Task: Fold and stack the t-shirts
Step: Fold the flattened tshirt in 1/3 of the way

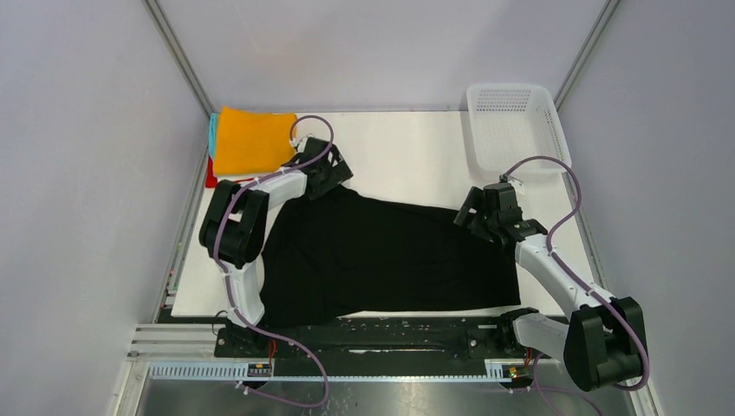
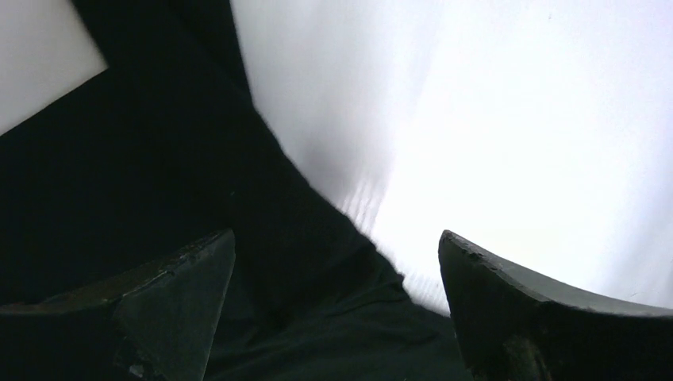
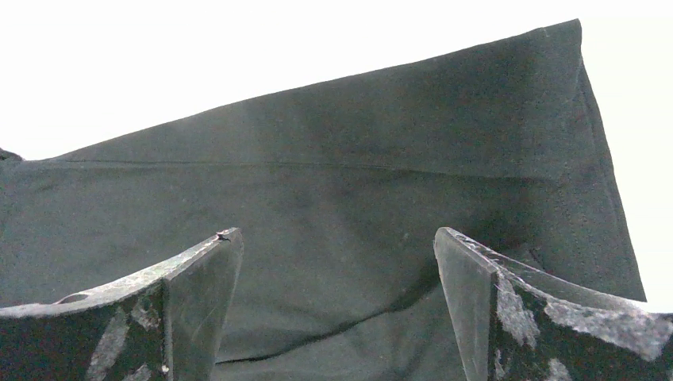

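Observation:
A large black t-shirt [image 1: 381,256] lies spread across the white table. My left gripper [image 1: 334,184] is at its far left corner, jaws open, with black cloth [image 2: 262,238] between the fingers [image 2: 182,294]. My right gripper [image 1: 475,221] is at the shirt's far right edge, jaws open over a fold of the cloth [image 3: 341,238]. A folded orange shirt [image 1: 253,139] tops a stack at the far left. Teal [image 1: 212,134] and red [image 1: 210,176] edges show under it. The white shirt is hidden.
A white plastic mesh basket [image 1: 513,126] stands at the far right corner. Grey walls close in on both sides. The arm bases and a black rail [image 1: 390,334] run along the near edge of the table [image 1: 407,152].

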Controlling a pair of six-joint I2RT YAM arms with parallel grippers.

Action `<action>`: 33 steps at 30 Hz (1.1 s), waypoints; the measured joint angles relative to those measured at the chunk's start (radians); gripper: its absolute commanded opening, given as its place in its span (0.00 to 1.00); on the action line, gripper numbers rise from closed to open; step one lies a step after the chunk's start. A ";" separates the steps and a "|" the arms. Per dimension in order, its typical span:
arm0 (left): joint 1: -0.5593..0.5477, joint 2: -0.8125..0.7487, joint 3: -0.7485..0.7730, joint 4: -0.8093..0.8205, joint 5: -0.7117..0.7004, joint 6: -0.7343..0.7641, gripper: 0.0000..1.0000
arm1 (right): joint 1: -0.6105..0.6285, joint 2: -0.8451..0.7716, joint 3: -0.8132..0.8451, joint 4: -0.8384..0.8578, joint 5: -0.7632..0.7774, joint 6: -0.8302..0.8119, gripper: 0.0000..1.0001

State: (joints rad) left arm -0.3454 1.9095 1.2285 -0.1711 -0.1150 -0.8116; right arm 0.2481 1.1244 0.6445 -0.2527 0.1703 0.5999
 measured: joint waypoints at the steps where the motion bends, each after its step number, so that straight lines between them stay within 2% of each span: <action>1: 0.000 0.019 0.019 0.001 0.008 0.000 0.99 | -0.005 0.005 0.000 0.000 0.000 0.000 1.00; 12: 0.000 0.185 0.236 0.015 0.039 -0.011 0.99 | -0.033 0.055 0.001 0.000 -0.007 -0.020 0.99; 19: 0.009 0.324 0.468 0.034 0.056 -0.036 0.99 | -0.033 0.134 0.035 -0.005 -0.007 -0.060 1.00; 23: 0.019 0.407 0.652 -0.014 0.061 -0.026 0.99 | -0.034 0.169 0.064 -0.005 -0.008 -0.076 0.99; 25: 0.026 0.412 0.683 -0.023 0.066 -0.011 0.99 | -0.034 0.181 0.076 -0.005 -0.009 -0.084 0.99; 27: 0.031 0.393 0.677 -0.030 0.068 0.008 0.99 | -0.037 0.196 0.089 -0.006 -0.013 -0.096 1.00; 29: 0.032 0.333 0.603 -0.041 0.068 0.026 0.99 | -0.042 0.213 0.101 -0.007 -0.014 -0.103 0.99; 33: 0.034 0.101 0.296 -0.031 0.068 0.046 0.99 | -0.059 0.257 0.124 -0.008 -0.022 -0.102 1.00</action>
State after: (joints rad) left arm -0.3115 2.0106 1.5249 -0.2016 -0.0475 -0.7658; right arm 0.1894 1.3811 0.7689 -0.2611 0.1482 0.4980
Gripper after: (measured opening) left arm 0.989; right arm 0.993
